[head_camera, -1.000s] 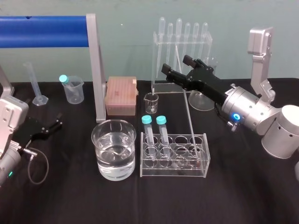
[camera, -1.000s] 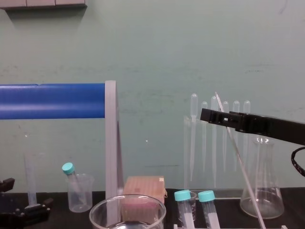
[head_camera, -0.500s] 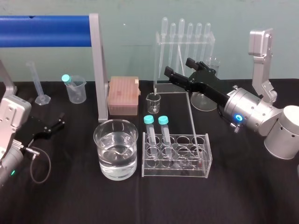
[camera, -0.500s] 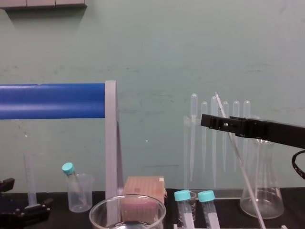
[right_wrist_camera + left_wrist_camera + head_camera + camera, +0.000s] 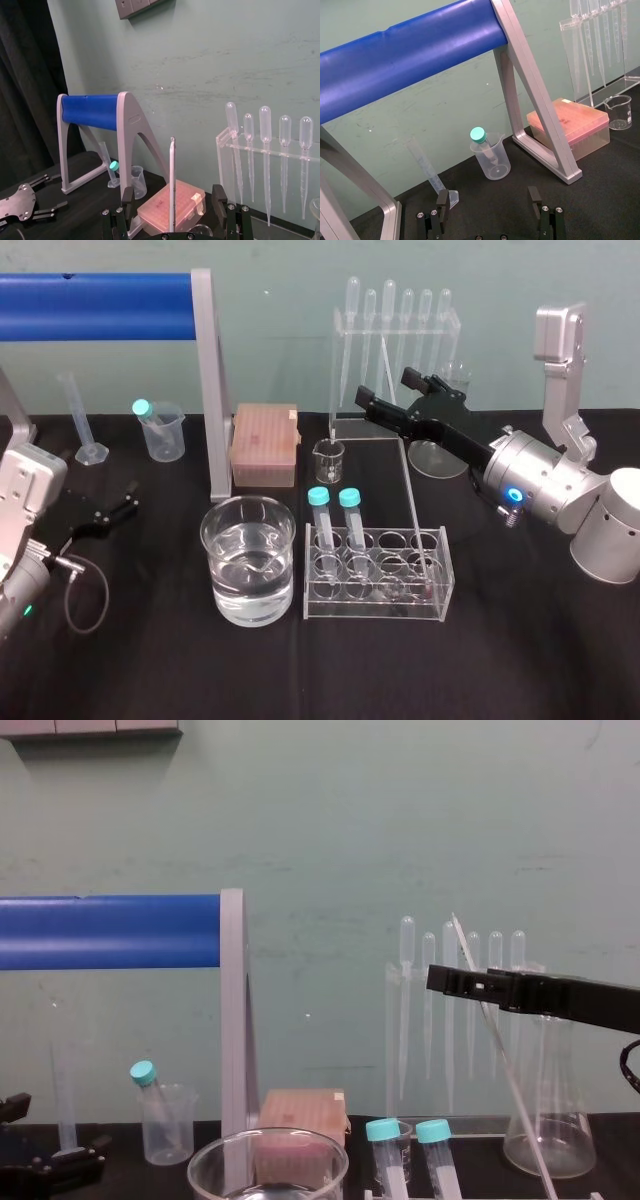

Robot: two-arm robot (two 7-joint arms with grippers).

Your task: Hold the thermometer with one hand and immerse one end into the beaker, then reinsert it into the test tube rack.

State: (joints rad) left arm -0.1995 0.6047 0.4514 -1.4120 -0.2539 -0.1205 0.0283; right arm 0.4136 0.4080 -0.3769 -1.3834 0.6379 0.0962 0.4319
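The thermometer (image 5: pixel 411 502) leans in the right end of the clear test tube rack (image 5: pixel 441 570), its top tilted toward the back. My right gripper (image 5: pixel 385 385) is open high on the rod. In the right wrist view the thermometer (image 5: pixel 171 175) stands between the fingers (image 5: pixel 218 197) with a gap on each side. From the chest the thermometer (image 5: pixel 501 1060) crosses behind the right gripper (image 5: pixel 440 980). The water-filled beaker (image 5: pixel 248 575) stands left of the rack, and its rim shows low in the chest view (image 5: pixel 268 1165). My left gripper (image 5: pixel 110 510) rests open (image 5: pixel 488 197) at the far left.
Two teal-capped tubes (image 5: pixel 332 525) sit in the rack's left end. Behind it are a pipette stand (image 5: pixel 395 330), a conical flask (image 5: pixel 440 445), a small glass beaker (image 5: pixel 326 460) and a pink tip box (image 5: pixel 264 445). A blue-bar frame (image 5: pixel 205 380), a plastic beaker (image 5: pixel 160 430) and a graduated cylinder (image 5: pixel 82 420) stand at the left.
The right gripper has drifted slightly to the right along the thermometer's top and stays open. The thermometer still leans in the rack. The left arm has not moved.
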